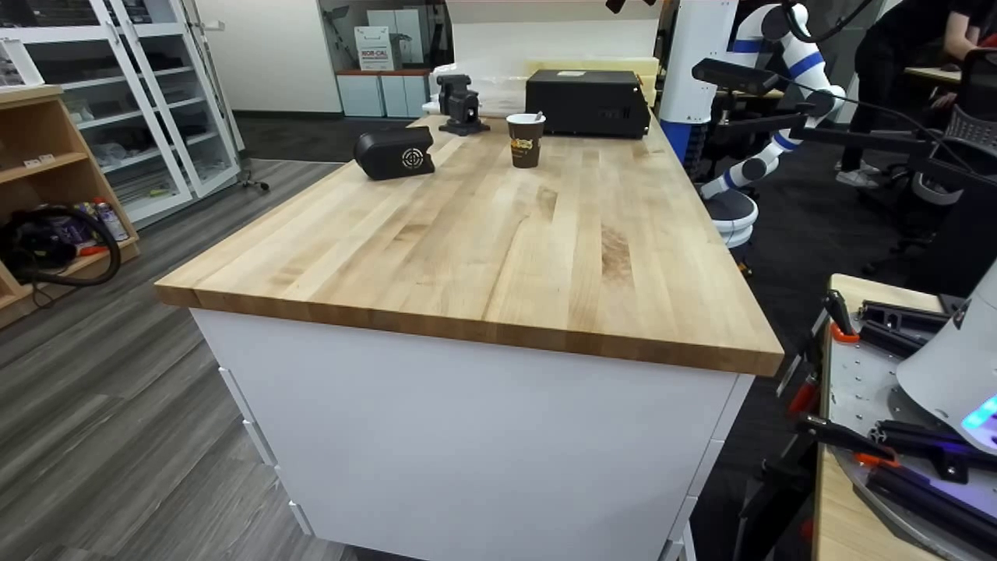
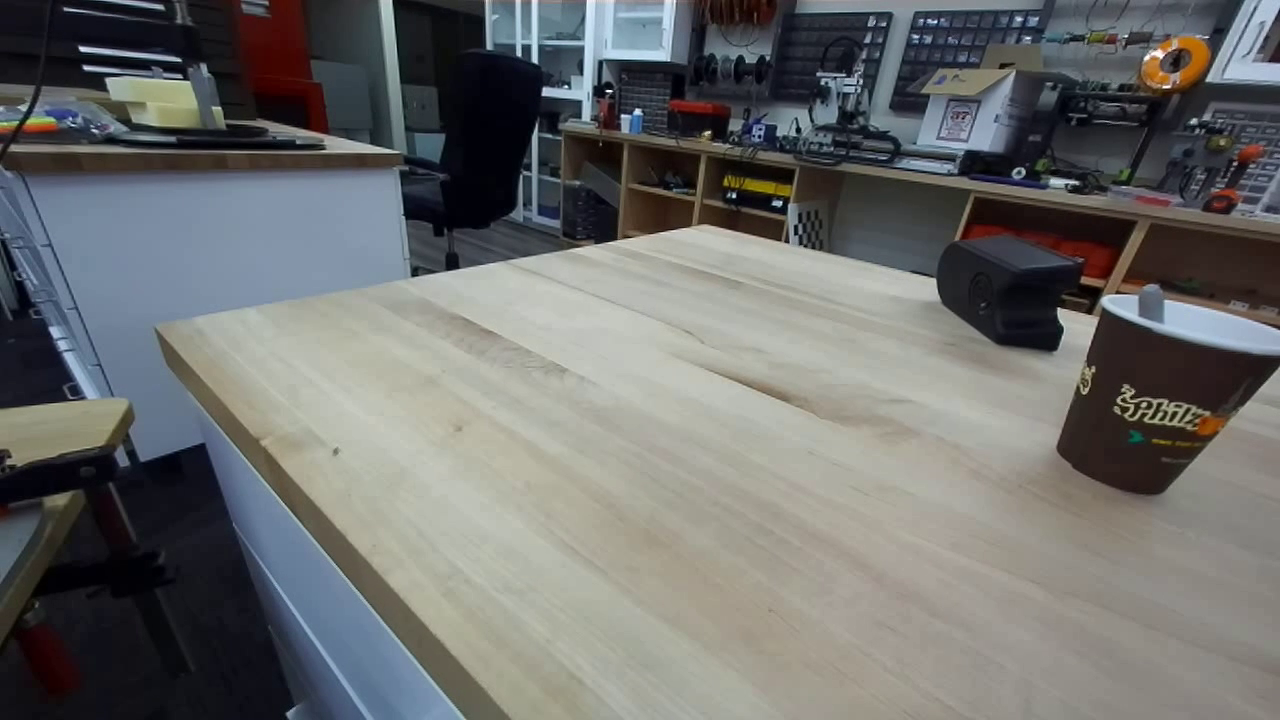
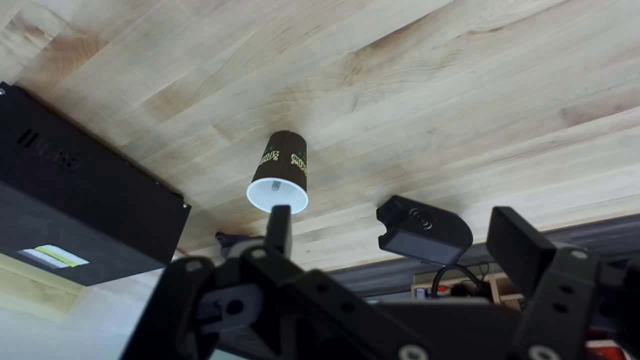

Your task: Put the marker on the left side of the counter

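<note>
On the table, pale jointed planks over a white base: paper cup, one, dark brown with pale lettering, white inside, upright.

Marker, one, so taken from the greyish, pen-like end that rises above the cup's rim in both exterior views: inside the cup. The wrist view shows me a short grey length of it within the mouth; the lower part is hidden.

Fingers, one pair, black, mine: spread wide apart, released, over the table. One fingertip overlaps the cup's rim in my wrist view; both exterior views show the cup standing apart from me.

Housing, black, one end rounded, ring-shaped emblem on its face: beside the cup, the two apart.

Box, large, black, pale label on top: behind the cup in an exterior view, toward the far end.

Upright fixture, dark, broad foot: beside the box, with a gap between; its kind I cannot tell. My wrist view gives only a part of it, past a finger.

Slab, pale yellow: just behind the box.

Off the table: white arm with blue bands, alongside; office chair, black, past a table edge in an exterior view; shelving, wooden, open-fronted, with a black hose hanging out of the lower bay.
</note>
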Robot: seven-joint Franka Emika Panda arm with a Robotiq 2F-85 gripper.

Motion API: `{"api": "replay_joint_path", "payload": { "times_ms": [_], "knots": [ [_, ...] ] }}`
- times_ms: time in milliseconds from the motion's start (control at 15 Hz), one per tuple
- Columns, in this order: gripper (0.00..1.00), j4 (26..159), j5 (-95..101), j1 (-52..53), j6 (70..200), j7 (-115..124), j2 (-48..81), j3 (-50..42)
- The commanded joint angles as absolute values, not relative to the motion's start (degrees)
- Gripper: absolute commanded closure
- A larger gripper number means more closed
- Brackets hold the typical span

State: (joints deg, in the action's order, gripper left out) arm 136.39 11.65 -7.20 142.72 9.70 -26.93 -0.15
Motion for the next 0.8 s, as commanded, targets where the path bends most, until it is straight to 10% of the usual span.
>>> {"api": "replay_joint_path", "payload": {
  "times_ms": [0,733],
  "knots": [
    [0.0,136.49,12.11,-9.25,147.64,8.73,-25.25,-1.55],
    [0.0,127.61,-0.07,-7.41,145.06,-3.67,-12.62,-10.15]
  ]
}}
